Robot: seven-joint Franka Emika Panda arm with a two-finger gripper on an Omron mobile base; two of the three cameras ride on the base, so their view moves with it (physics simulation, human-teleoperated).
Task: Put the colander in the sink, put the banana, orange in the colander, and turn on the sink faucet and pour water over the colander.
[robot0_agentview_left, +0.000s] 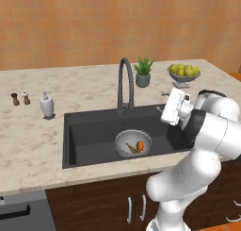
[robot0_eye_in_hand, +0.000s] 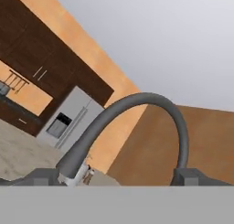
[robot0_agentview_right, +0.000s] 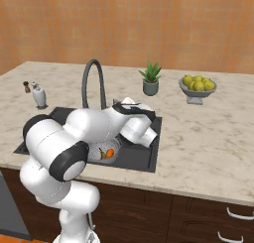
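Inside colander (robot0_agentview_left: 133, 143): banana (robot0_agentview_left: 132, 149), orange (robot0_agentview_left: 140, 145).

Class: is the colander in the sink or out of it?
In. The colander sits on the sink floor near the drain side, with the banana and orange inside it.

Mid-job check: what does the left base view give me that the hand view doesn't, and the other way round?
Left base view alone: the sink with the colander inside, the banana and orange in it, the soap dispenser, potted plant and fruit bowl, plus the hand right of the tap. Hand view alone: dark wall cabinets and a steel fridge across the room. Both: the sink faucet and its arched spout.
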